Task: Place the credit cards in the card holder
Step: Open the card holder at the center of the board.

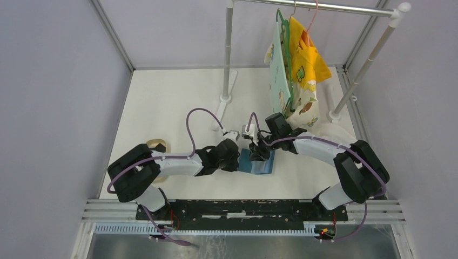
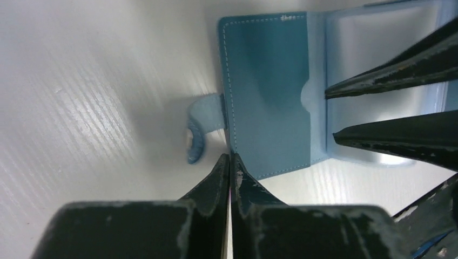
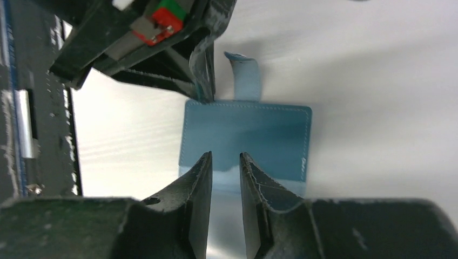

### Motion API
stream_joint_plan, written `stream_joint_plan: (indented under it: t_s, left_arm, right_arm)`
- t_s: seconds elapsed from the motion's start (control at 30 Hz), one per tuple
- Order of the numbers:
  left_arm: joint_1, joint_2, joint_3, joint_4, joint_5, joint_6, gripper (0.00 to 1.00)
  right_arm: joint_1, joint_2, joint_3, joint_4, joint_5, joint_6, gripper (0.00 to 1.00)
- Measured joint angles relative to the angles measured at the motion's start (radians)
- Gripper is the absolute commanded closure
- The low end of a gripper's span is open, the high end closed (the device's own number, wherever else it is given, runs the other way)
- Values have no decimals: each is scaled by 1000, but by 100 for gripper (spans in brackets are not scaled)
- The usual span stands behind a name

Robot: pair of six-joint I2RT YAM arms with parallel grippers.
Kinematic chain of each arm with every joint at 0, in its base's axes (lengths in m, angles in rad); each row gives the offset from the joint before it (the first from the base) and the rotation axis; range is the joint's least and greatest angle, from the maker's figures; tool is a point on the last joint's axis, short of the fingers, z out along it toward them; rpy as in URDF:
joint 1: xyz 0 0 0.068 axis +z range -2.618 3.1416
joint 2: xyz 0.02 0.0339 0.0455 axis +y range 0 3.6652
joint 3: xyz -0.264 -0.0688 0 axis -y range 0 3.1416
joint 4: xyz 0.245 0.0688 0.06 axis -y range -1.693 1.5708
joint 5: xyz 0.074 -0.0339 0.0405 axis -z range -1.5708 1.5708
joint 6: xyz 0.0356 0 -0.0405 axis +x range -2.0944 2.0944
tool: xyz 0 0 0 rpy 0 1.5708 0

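The teal-blue card holder [image 1: 265,165] lies open on the white table between both grippers. In the left wrist view its blue pocket panel [image 2: 267,91] and snap tab [image 2: 195,135] show. My left gripper [image 2: 230,159] is shut at the holder's edge beside the tab, with no card between its jaws. In the right wrist view my left gripper's finger shows as a grey strip reaching down to the holder [image 3: 248,132]. My right gripper [image 3: 226,156] hovers over the holder's clear window flap with its jaws a little apart and nothing between them. The cards are out of view.
A tan oval tray [image 1: 156,145] sits partly beneath the left arm. A clothes rail [image 1: 324,6] at the back carries hanging garments [image 1: 294,70], with its posts [image 1: 227,65] on the table. A white cloth [image 1: 335,132] lies at the right.
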Motion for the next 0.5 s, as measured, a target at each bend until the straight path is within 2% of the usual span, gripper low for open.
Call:
stream_joint_plan:
  t_s: [0.13, 0.27, 0.37, 0.43, 0.5]
  left_arm:
    - [0, 25, 3, 6, -29, -40, 98]
    - [-12, 20, -10, 21, -82, -104, 98]
    - [-49, -5, -32, 18, -156, -141, 98]
    - [-76, -17, -36, 15, -197, -161, 98]
    - [-104, -24, -36, 14, -239, -182, 98]
  right_arm:
    - [0, -43, 12, -86, 101, -127, 68]
    - [-1, -123, 12, -160, 139, -265, 61]
    - [-1, -198, 6, -199, 120, -390, 46]
    - [-2, -259, -23, -209, 105, -510, 32]
    - [-6, -320, -73, -227, 91, -634, 23]
